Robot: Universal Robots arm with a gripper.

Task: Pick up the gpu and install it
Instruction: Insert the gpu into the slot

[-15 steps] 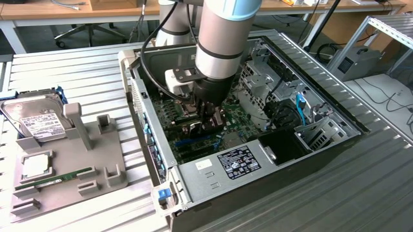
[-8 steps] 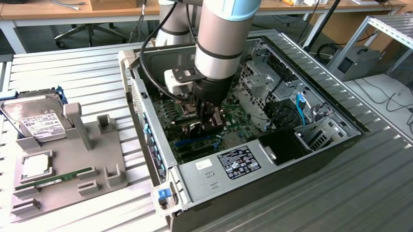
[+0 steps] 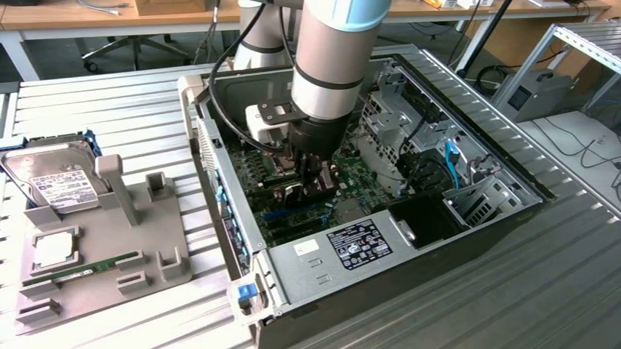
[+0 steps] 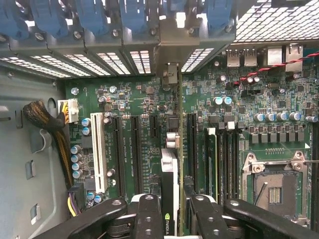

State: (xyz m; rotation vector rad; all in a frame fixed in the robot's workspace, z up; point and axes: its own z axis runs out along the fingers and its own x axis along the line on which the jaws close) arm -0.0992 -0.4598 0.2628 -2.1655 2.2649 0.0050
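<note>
Gripper (image 4: 169, 209) clamped on the gpu (image 4: 169, 169), card held edge-on, standing over the green motherboard (image 4: 134, 99) among its long black slots. Card's far end reaches the case's rear slot covers (image 4: 119, 59). Arm (image 3: 330, 65) inside the open computer case (image 3: 485, 182).

Readable markings, as I can make them out from my station: a small green logo mark on the top edge of the gpu (image 4: 168, 219), no lettering legible; black label with white print on the computer case (image 3: 361, 245), text too small to read; white label on the hard drive (image 3: 60, 183), print unreadable; motherboard (image 4: 134, 144) silkscreen, illegible
</note>
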